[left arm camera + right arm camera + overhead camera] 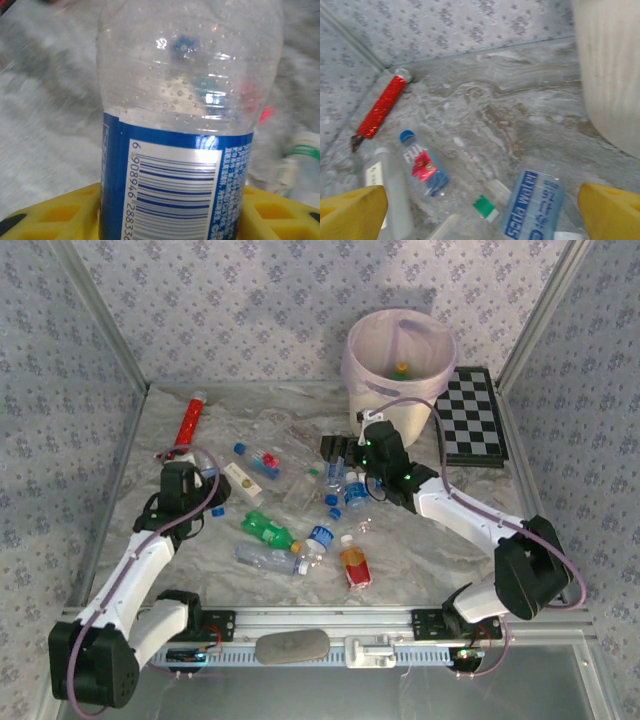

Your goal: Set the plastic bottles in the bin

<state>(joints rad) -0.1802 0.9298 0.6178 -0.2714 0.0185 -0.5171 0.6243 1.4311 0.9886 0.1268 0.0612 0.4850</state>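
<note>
Left gripper [172,220]: jaws clamped on a clear plastic bottle with blue barcode label [185,90]. The yellow pads [55,215] press the label from both sides, low on the body, probably for a firm hold while carrying it.

Right gripper [482,210]: jaws wide apart, empty and held above the bottles, apparently waiting to take the bottle from the left gripper.

Round cream-white bin with pinkish liner [365,380]: upper centre-right of the top view. The remaining plastic bottles [268,528] lie scattered mid-frame, outside it.

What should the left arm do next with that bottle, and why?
Probably carry it right, toward the open right gripper: the left fingers sit against both sides of the clear blue-label bottle, and the bin stands far across the table.
</note>
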